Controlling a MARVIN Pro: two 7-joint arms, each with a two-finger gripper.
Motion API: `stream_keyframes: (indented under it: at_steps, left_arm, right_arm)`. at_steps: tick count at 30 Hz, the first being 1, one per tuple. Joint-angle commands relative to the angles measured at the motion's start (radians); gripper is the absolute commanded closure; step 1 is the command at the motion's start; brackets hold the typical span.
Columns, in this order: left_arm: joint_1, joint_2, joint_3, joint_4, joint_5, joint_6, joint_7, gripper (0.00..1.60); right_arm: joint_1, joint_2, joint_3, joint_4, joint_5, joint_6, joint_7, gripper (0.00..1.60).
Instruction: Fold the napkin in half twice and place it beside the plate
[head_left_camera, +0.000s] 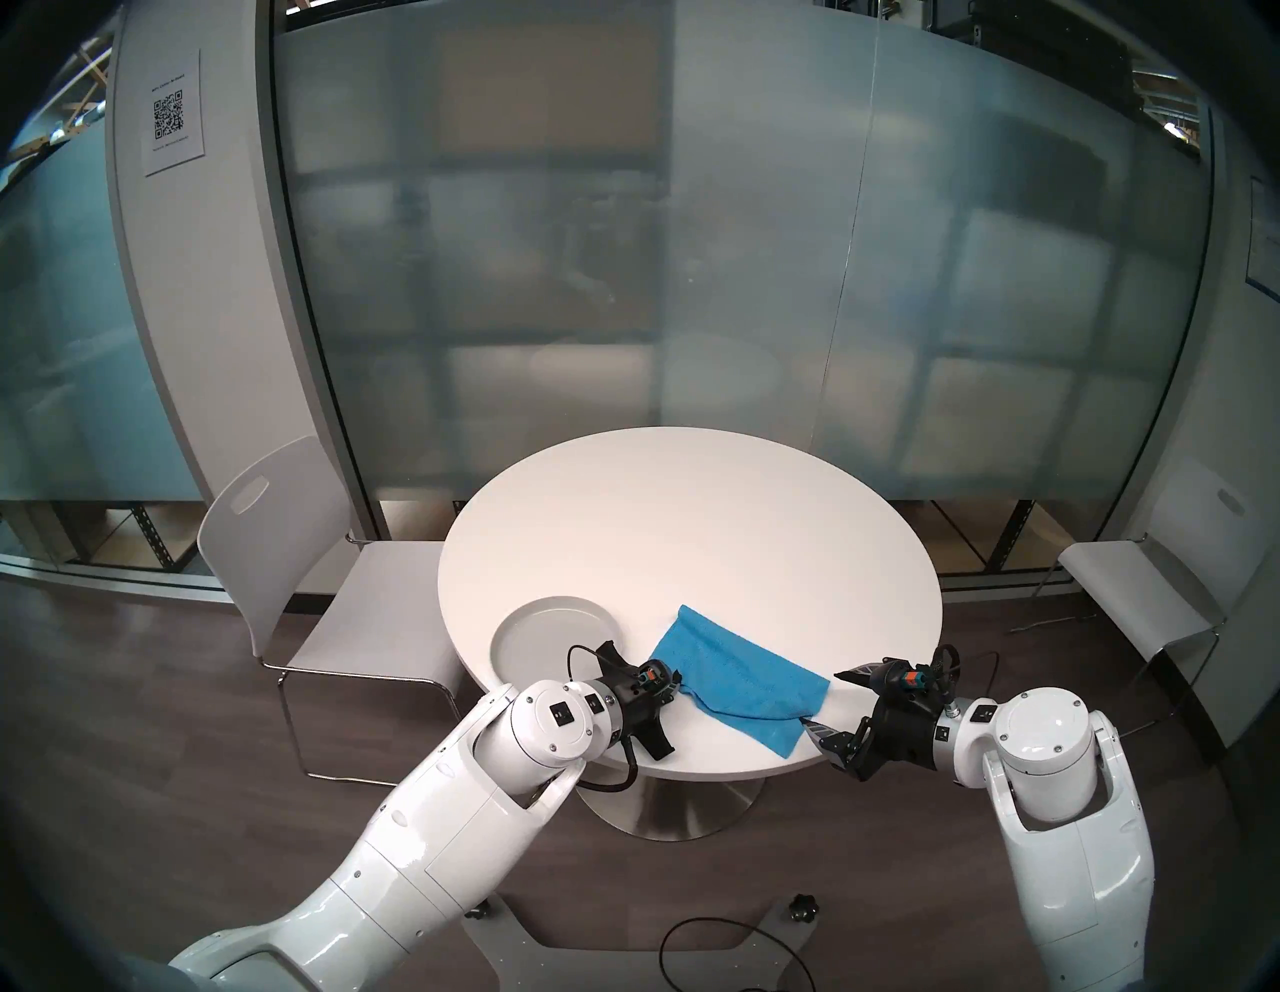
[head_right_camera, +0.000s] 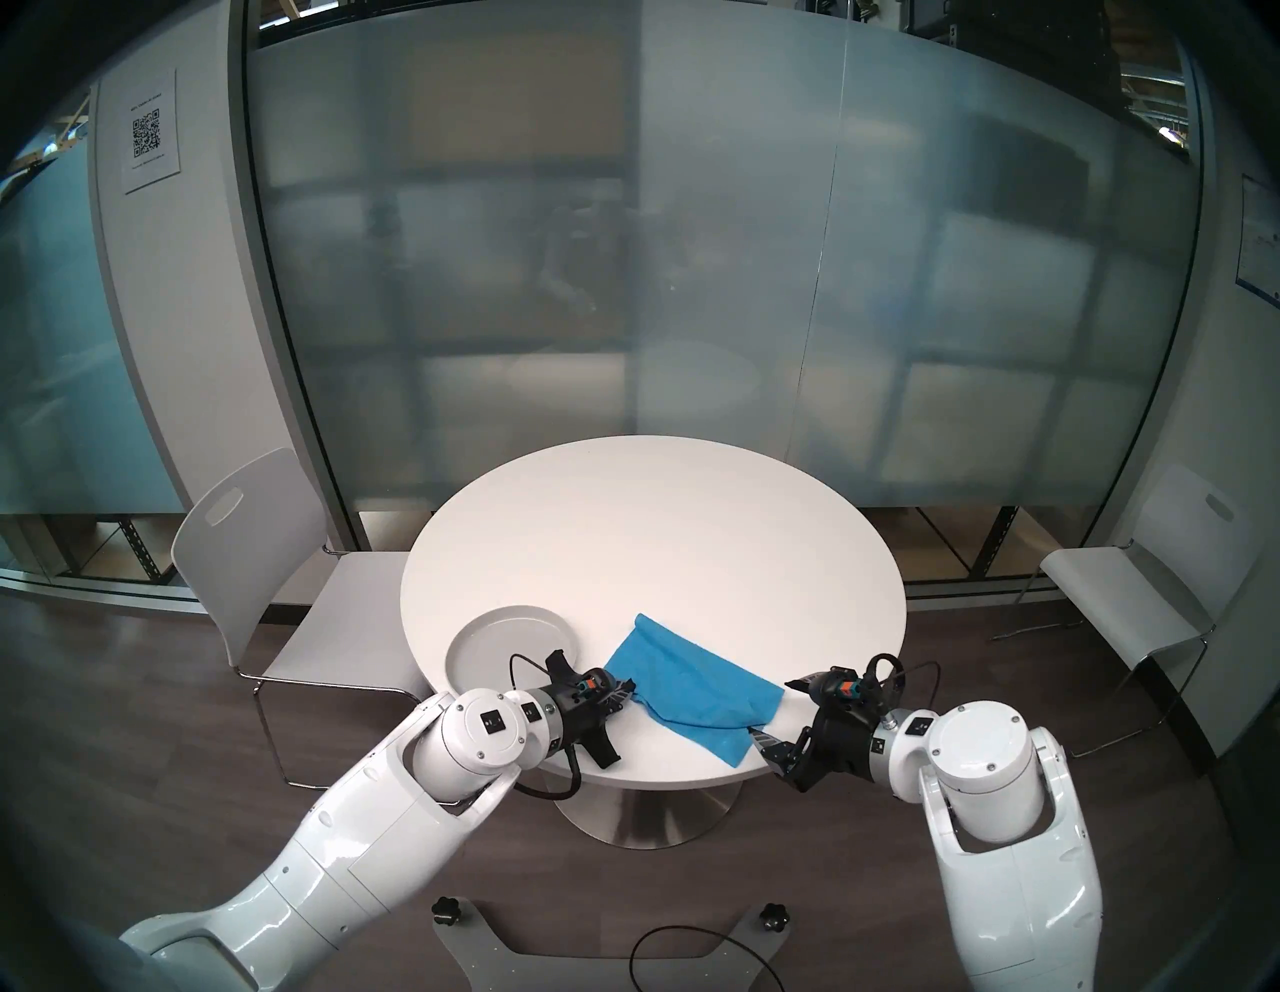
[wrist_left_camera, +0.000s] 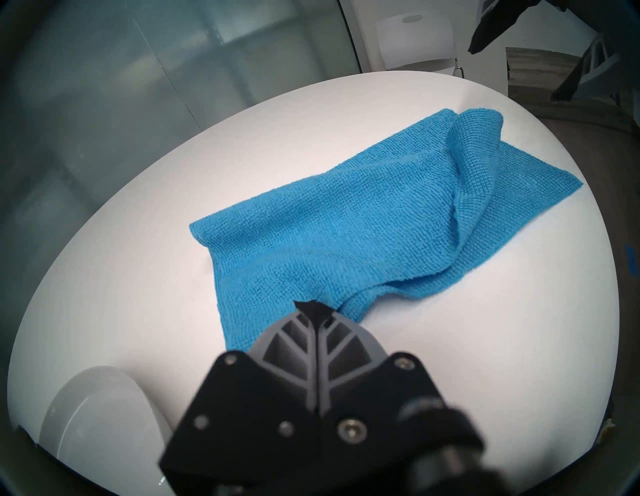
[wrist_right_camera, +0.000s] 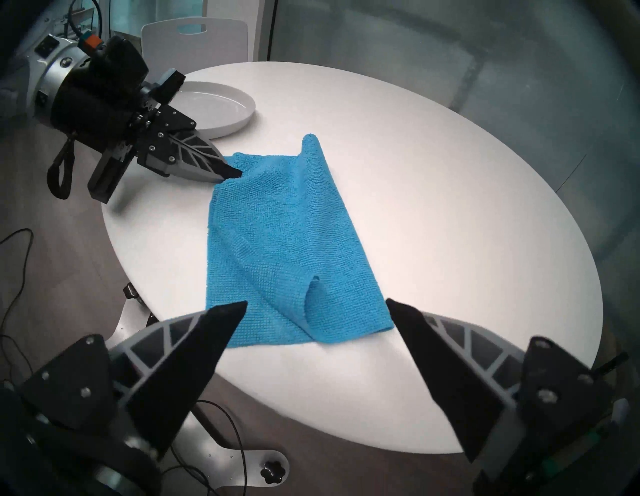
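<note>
Soft cloth, smooth plate and table, hard plastic and metal.
The napkin is a bright blue terry-like cloth, fuzzy and matt, with a fine looped weave. The plate looks smooth and faintly glossy, pale grey-white. The round table has a smooth, matt white top on a brushed metal base. The arms' shells are glossy white plastic. The left gripper and right gripper have matt grey ribbed plastic fingers with black pads. The chair is smooth white plastic on shiny metal legs. The floor looks like dark wood-grain planks.
</note>
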Motion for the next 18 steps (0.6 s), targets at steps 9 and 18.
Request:
stream_keyframes:
  at_steps: [9,18]
  left_arm:
    - [-0.012,-0.008,0.004,-0.002,-0.013,0.001,0.002,1.6]
    - [-0.019,-0.006,0.005,0.005,-0.021,0.002,0.006,1.6]
  right_arm:
    - [-0.003,-0.055,-0.092,0.013,-0.012,-0.019,-0.037,1.1]
    - [0.024,-0.047,-0.116,0.071,-0.038,-0.022,-0.053,1.17]
